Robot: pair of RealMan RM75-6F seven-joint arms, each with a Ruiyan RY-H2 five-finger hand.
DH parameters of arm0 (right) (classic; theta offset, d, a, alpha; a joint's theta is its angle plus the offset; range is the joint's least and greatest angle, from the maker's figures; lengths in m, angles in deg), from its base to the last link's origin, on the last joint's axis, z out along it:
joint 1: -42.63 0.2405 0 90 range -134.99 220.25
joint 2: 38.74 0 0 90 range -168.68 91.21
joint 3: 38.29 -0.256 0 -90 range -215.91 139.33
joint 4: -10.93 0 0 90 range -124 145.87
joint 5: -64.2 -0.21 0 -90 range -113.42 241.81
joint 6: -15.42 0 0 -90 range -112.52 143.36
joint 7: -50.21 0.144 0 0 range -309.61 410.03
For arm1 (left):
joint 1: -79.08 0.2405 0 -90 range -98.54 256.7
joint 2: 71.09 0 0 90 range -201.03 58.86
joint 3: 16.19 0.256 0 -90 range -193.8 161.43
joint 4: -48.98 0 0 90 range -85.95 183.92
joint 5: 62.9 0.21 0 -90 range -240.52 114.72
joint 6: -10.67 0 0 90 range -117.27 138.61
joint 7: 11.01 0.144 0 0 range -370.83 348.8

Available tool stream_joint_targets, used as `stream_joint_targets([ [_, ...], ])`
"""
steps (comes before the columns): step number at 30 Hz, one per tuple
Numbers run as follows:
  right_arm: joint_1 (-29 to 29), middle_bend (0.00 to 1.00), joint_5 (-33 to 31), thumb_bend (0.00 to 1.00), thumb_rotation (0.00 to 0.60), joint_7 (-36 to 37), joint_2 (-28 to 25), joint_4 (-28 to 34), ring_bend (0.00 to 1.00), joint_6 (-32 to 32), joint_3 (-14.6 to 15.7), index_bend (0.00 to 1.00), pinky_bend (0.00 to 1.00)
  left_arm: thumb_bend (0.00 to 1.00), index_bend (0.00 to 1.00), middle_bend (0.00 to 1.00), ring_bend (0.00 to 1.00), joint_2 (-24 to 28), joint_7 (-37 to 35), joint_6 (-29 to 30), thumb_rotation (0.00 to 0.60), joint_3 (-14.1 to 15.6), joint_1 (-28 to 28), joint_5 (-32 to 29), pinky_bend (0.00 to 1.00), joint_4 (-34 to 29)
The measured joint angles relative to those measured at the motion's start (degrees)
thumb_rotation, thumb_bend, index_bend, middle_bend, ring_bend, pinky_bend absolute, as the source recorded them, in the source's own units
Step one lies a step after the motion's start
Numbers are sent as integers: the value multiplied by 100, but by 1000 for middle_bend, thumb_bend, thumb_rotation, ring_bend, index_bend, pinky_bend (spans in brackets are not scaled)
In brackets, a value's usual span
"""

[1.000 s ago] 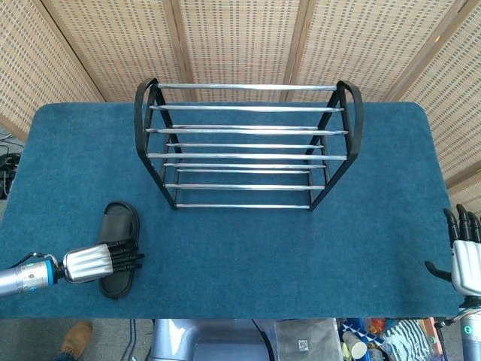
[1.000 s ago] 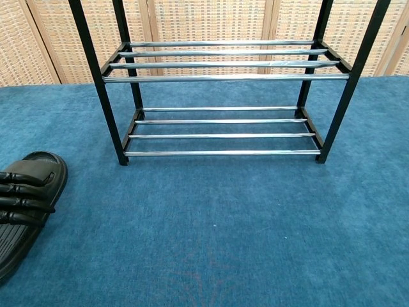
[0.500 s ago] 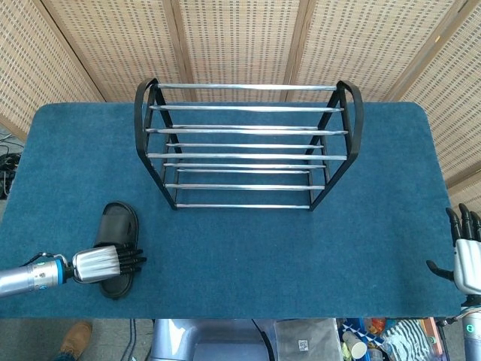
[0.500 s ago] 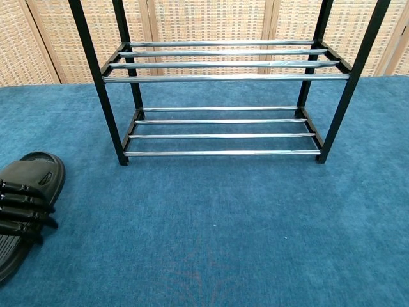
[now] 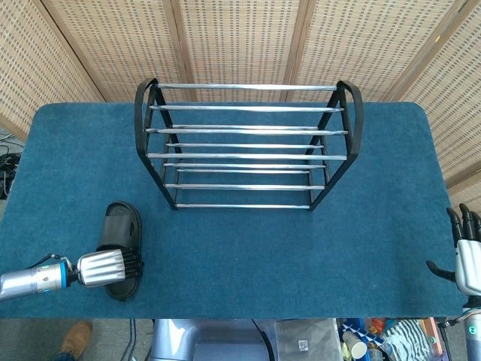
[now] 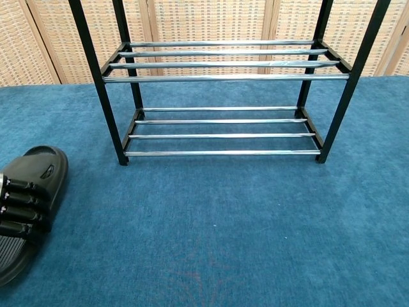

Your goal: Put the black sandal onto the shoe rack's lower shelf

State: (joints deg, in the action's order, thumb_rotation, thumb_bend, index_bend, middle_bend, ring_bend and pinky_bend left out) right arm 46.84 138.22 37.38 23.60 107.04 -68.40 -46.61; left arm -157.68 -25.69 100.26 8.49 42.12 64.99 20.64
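Observation:
The black sandal (image 5: 121,224) lies on the blue table near its front left corner, toe pointing toward the rack. My left hand (image 5: 107,268) reaches across the sandal's middle from the left, with its dark fingers (image 6: 24,208) curled down over the strap and gripping it. The sandal's toe (image 6: 42,167) shows at the left edge of the chest view. The black-framed shoe rack (image 5: 248,147) stands at the table's middle back, all three shelves bare, and its lower shelf (image 6: 220,135) faces me. My right hand (image 5: 467,254) hangs off the front right corner, fingers spread and holding nothing.
The blue cloth table (image 5: 248,256) stretches between the sandal and the rack. Wicker screens (image 5: 240,37) stand behind the table. The rack's black legs (image 6: 112,121) and chrome front bar (image 6: 223,153) border the lower shelf's opening.
My left hand's fingers have curled in over the sandal's strap, looking shorter than before. The sandal has shifted slightly to the right. The right hand has barely moved.

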Motion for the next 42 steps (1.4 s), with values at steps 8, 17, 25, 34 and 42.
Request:
stream_joint_targets([
  [8, -39, 0, 83, 0, 600, 127, -73, 64, 0, -60, 22, 0, 0, 72, 657, 559, 463, 292, 964, 417, 600, -47, -285, 196, 453, -838],
  [17, -75, 0, 192, 0, 600, 331, -190, 126, 0, -87, 53, 0, 0, 72, 657, 559, 463, 628, 1905, -179, 600, -121, -929, 539, 453, -2572],
  [25, -66, 0, 141, 0, 600, 425, -224, 100, 0, -10, 54, 0, 0, 72, 662, 560, 463, 268, 2019, -768, 600, -418, -1562, 757, 453, -3017],
  [34, -26, 0, -90, 0, 600, 500, -234, -15, 0, 133, -14, 0, 0, 72, 678, 572, 467, -130, 1539, -873, 600, -696, -1983, 687, 453, -2307],
  [42, 28, 0, -368, 0, 600, 524, -204, -131, 0, 303, -91, 0, 0, 72, 678, 571, 467, -562, 819, -846, 600, -873, -2268, 430, 450, -988],
])
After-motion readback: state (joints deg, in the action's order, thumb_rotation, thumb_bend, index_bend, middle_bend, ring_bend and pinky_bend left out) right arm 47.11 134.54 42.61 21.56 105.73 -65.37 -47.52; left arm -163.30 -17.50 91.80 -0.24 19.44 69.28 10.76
